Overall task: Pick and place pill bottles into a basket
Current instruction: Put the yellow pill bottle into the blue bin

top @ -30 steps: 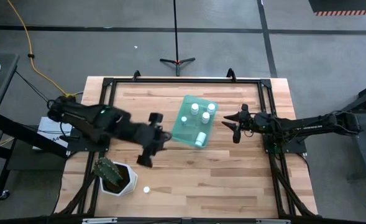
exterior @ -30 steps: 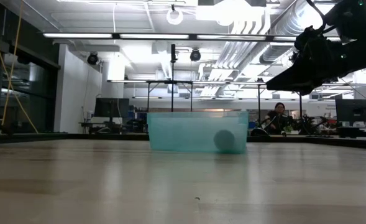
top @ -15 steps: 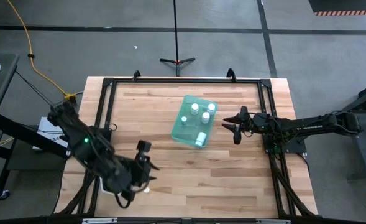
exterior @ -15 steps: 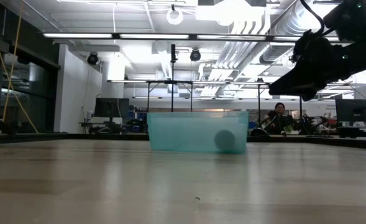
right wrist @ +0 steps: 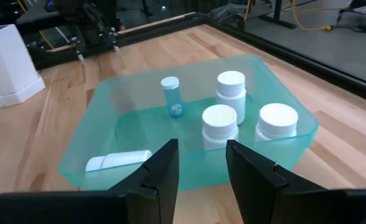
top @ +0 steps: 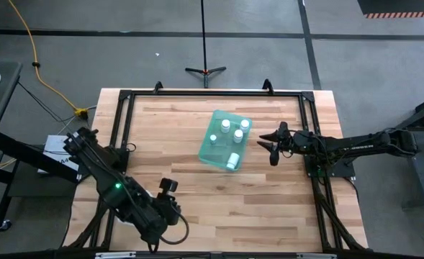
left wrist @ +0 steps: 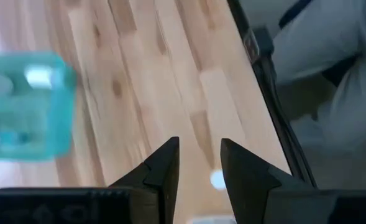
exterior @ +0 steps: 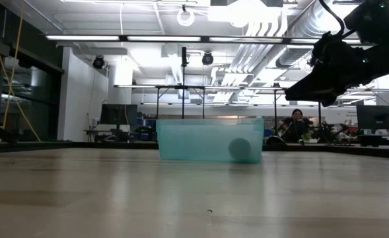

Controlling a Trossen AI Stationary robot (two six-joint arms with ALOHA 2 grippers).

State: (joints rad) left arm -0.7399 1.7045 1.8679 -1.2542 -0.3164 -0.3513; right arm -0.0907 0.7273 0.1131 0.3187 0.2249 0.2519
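Apparently open, the left end effector [left wrist: 198, 163] hovers over the table [left wrist: 139, 74].

The basket [top: 224, 140] sits on the table [top: 219, 194] a little behind and right of its middle, turned at a slant, with four pill bottles [right wrist: 220, 122] standing in its rear half and one lying near its front right corner. The right pincer [top: 270, 147] hangs just right of the basket, fingers parted. The left pincer [top: 170, 204] is over the table's front left part, well apart from the basket, fingers slightly parted.
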